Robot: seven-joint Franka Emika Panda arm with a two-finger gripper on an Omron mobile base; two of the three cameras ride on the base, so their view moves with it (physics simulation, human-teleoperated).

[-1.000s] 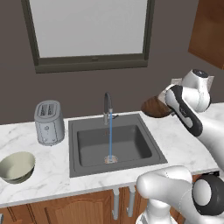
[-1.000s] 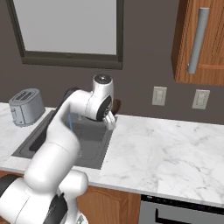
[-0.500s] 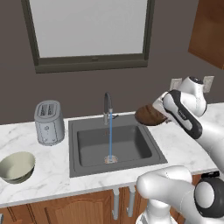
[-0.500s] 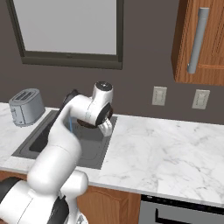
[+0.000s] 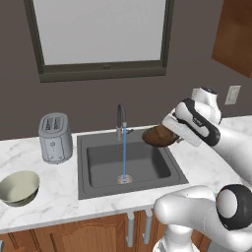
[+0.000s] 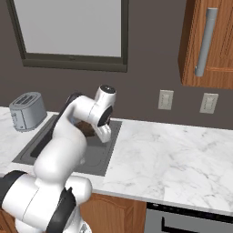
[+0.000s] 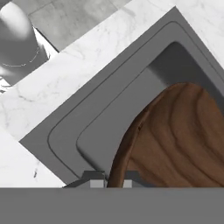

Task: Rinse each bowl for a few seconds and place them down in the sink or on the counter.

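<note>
While water runs from the faucet [image 5: 120, 118] into the sink [image 5: 129, 166], the gripper [image 5: 170, 132] is clamped on the rim of the dark brown wooden bowl [image 5: 159, 136], holding it in the air over the basin's right edge, beside the stream. The pale cream-green bowl [image 5: 19, 188] sits on the counter [image 5: 54, 192], left of the sink, near the toaster [image 5: 54, 137].

A bowl [image 5: 158, 136] hangs over the sink's [image 5: 128, 165] right rim, right of the faucet [image 5: 120, 119]; toaster [image 5: 54, 137] and second bowl [image 5: 18, 187] sit left on the counter [image 5: 54, 184].
</note>
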